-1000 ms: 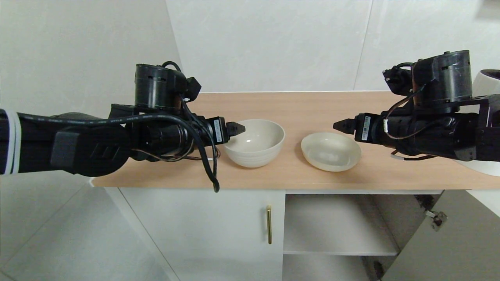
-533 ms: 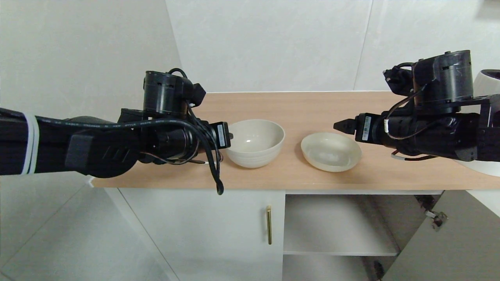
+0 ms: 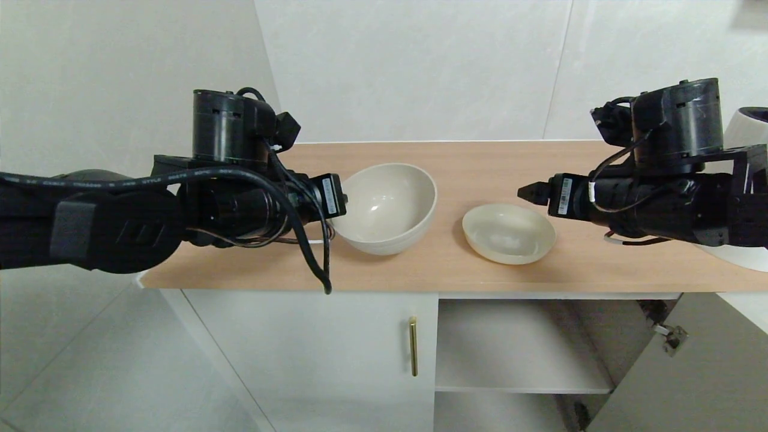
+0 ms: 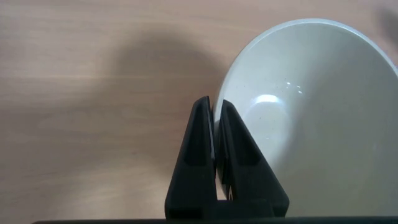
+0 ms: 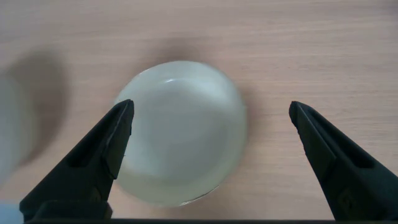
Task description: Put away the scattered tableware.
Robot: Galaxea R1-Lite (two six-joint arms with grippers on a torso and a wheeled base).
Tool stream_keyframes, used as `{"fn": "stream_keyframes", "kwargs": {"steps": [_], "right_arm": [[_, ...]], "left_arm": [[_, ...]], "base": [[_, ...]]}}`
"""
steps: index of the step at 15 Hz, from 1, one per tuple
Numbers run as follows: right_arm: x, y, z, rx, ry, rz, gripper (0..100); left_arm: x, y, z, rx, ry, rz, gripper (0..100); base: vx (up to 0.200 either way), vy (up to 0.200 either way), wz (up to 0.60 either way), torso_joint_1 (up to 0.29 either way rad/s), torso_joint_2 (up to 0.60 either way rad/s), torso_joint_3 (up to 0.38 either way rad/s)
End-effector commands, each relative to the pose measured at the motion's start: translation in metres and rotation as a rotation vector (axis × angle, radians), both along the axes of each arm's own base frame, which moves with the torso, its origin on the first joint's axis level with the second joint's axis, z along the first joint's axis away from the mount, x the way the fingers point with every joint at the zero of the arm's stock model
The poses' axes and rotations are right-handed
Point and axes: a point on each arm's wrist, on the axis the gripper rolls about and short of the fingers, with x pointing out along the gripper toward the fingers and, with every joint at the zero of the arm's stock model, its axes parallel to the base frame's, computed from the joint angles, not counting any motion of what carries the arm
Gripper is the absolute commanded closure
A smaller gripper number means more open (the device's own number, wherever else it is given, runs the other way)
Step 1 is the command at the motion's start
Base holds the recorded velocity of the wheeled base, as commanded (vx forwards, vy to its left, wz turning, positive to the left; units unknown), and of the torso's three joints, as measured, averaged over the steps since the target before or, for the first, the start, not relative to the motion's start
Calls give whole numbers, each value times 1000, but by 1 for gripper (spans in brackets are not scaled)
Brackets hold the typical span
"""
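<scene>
Tableware is not yet put away: both pieces are sitting up at the level of the worktop. The deep cream ceramic bowl is hanging tilted. Its near rim is lying between the jaws of the left gripper, which are clenching on that rim, one finger inside the wall and one outside. The rest of the bowl is extending out beyond the fingertips. Whether its base is touching the wood I cannot tell.

The shallow translucent pale dish is lying flat under the gap of the right gripper, whose jaws are standing wide apart and are not touching it.

Both pieces are over the light wooden countertop, near each other but apart. Below, the white cupboard is standing open on the right side, with a white shelf showing beside a closed door with a brass handle.

I am judging that only the first step, the grasp of the bowl, is done. Carrying it down to the shelf, and the whole handling of the dish, are remaining.
</scene>
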Motion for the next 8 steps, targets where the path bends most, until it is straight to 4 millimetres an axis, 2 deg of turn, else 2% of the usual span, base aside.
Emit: {"fn": "stream_keyframes", "kwargs": {"steps": [1,5,8], "right_arm": [[14,1,-13,-34,44,-39,0],[29,-1,-28,-86,116,-79,0],[32,-1,-34,-113,165,-83,0]], "left_arm": [[-7,1,6,-8,-16,-7,100],[-12,0,8,-11,-16,-22,100],[-15,1,10,-19,-18,-39,100]], "base": [[0,0,0,0,0,0],[0,0,0,0,0,0],[0,0,0,0,0,0]]}}
